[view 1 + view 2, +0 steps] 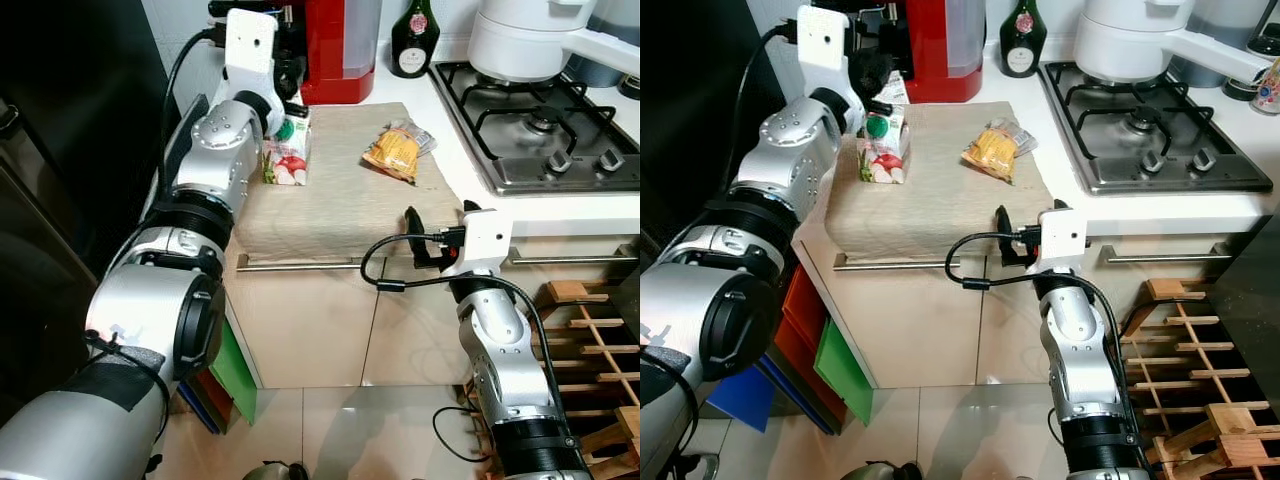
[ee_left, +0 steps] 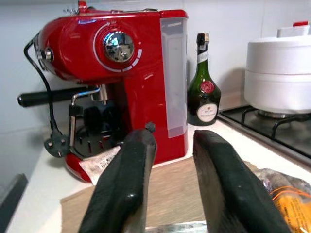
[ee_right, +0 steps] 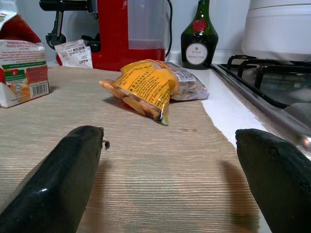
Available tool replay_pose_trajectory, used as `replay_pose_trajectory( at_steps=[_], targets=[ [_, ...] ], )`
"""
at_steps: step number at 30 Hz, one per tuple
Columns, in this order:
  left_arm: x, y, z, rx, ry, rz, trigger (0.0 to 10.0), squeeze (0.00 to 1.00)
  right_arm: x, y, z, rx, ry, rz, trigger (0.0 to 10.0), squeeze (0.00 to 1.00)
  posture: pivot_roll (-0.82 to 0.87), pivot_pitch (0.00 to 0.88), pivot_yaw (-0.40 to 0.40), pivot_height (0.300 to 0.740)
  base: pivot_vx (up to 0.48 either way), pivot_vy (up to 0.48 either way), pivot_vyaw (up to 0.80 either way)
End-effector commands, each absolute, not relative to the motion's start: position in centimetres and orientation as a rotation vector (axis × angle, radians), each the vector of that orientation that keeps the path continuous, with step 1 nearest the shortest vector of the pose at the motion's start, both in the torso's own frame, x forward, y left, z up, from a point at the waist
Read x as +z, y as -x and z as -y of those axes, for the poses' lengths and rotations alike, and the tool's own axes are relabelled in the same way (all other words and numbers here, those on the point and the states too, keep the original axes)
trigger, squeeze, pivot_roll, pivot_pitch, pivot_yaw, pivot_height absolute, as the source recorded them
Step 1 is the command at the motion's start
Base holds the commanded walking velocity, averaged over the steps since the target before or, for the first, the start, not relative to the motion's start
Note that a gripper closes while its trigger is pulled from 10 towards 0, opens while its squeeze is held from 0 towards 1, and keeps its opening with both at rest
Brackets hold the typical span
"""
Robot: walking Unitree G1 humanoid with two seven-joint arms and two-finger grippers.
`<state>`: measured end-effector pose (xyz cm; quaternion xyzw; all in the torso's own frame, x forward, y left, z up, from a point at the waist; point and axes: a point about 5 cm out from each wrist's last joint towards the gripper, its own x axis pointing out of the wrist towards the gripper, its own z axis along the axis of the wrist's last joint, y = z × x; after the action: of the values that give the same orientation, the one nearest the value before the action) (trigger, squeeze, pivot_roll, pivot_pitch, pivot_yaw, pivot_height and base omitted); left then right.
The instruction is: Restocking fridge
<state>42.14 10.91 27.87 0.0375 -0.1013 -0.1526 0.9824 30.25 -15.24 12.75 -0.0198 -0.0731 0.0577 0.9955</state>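
Observation:
A juice carton (image 1: 288, 150) with a green cap stands on the beige mat (image 1: 340, 215) near its back left corner. A yellow snack bag (image 1: 395, 152) lies to its right, toward the mat's far right side. My left gripper (image 2: 172, 141) hovers just above and behind the carton, by the coffee machine, open, with nothing between its fingers. My right gripper (image 3: 170, 141) is low at the counter's front edge, wide open and pointing across the mat at the snack bag (image 3: 146, 87), well short of it. The carton (image 3: 24, 68) stands off to the side of it.
A red coffee machine (image 1: 335, 50) and a green bottle (image 1: 414, 38) stand at the back of the counter. A gas hob (image 1: 540, 120) with a white cooker (image 1: 520, 35) lies to the right. A dark fridge (image 1: 60, 150) is on the left, a wooden rack (image 1: 590, 340) low right.

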Motion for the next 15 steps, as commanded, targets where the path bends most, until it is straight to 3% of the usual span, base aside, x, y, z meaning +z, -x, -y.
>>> replay_pose_trajectory(
  at_steps=[1, 5, 9, 15],
  targets=[
    [28.2, -42.1, -11.3, -0.289, -0.114, 0.215, 10.0, 1.00, 13.2, -30.1, 15.4, 0.106, 0.037, 0.154, 10.0, 0.00, -0.18, 0.000, 0.082, 0.740, 0.000, 0.000, 0.00],
    [25.5, -42.1, -10.5, -0.300, -0.162, 0.123, 10.0, 1.00, 13.0, -30.0, 15.7, 0.097, 0.037, 0.151, 10.0, 0.00, -0.19, 0.000, 0.078, 0.740, 0.000, 0.000, 0.00],
    [22.7, -41.8, -9.9, -0.300, -0.107, 0.019, 10.0, 1.00, 13.3, -29.9, 15.8, 0.098, 0.033, 0.161, 10.0, 0.00, -0.20, 0.000, 0.063, 0.740, 0.000, 0.000, 0.00],
    [22.1, -41.7, -9.6, -0.292, -0.042, 0.022, 10.0, 1.00, 13.9, -29.6, 15.5, 0.171, -0.035, 0.177, 10.0, 0.00, -0.21, 0.000, 0.050, 0.740, 0.000, 0.000, 0.00]
  ],
)
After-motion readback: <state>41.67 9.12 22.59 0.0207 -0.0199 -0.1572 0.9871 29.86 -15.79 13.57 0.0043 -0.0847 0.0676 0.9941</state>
